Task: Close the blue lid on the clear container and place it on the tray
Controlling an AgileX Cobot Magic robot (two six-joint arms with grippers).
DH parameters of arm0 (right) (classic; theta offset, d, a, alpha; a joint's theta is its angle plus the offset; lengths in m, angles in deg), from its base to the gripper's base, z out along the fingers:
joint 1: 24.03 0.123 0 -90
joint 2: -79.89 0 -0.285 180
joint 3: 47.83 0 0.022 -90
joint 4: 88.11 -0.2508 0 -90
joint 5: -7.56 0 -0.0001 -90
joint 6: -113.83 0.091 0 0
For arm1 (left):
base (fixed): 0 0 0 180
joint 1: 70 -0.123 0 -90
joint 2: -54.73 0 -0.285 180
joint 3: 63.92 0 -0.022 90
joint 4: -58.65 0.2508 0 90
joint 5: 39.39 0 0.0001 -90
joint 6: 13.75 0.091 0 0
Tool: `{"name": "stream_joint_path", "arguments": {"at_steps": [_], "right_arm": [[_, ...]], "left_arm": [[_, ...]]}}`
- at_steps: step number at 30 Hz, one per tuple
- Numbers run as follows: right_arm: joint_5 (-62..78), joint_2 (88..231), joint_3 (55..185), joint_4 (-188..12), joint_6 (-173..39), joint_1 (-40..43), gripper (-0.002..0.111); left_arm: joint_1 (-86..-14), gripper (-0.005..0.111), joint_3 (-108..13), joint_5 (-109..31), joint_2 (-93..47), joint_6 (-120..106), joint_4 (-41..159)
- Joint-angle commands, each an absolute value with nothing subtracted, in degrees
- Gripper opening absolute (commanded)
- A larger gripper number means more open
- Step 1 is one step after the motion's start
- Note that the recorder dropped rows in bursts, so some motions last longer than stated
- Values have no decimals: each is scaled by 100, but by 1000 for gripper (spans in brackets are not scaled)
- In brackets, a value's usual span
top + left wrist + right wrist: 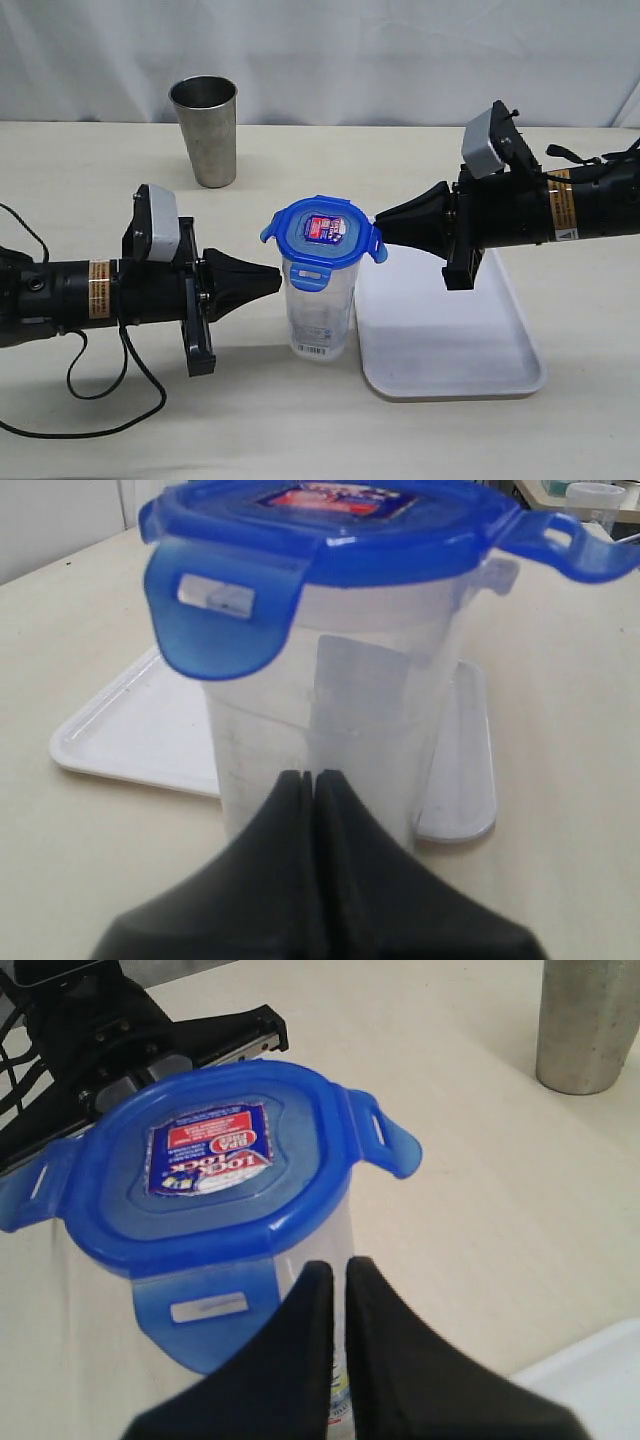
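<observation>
Nearest the front, the left gripper (275, 280) is held well above the worktop (100, 420), its fingers pressed together and holding nothing. Its tip is at the side wall of the clear container (320, 315), below the rim – whether it touches I cannot tell. The container stands upright on the worktop just beside the near left edge of the tray (450, 345), not on it. The blue lid (322, 230) sits on top of the container; its front flap hangs down and the side flaps stick outward. The right gripper (382, 230) reaches in above the tray – drawn together and empty, its tip at the lid's right flap. Well behind, a steel tumbler (205, 130) stands upright.
</observation>
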State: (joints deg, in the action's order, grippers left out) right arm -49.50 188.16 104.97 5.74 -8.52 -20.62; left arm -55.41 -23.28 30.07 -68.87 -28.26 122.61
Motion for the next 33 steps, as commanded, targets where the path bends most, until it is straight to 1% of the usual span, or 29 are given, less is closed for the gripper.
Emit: {"name": "stream_joint_path", "arguments": {"at_steps": [1, 25, 33], "right_arm": [[-4953, 18780, 10475, 562, -832, -2059, 5], [-4939, 18769, 10475, 678, -832, -2059, 5], [-4654, 18542, 10475, 748, -686, -2059, 5]], "left_arm": [[-5526, 0, -2352, 3058, -6948, -2764, 12192], [-5526, 0, -2352, 3058, -6948, -2753, 12065], [-5526, 0, -2352, 3058, -6948, -2753, 12050]]}}
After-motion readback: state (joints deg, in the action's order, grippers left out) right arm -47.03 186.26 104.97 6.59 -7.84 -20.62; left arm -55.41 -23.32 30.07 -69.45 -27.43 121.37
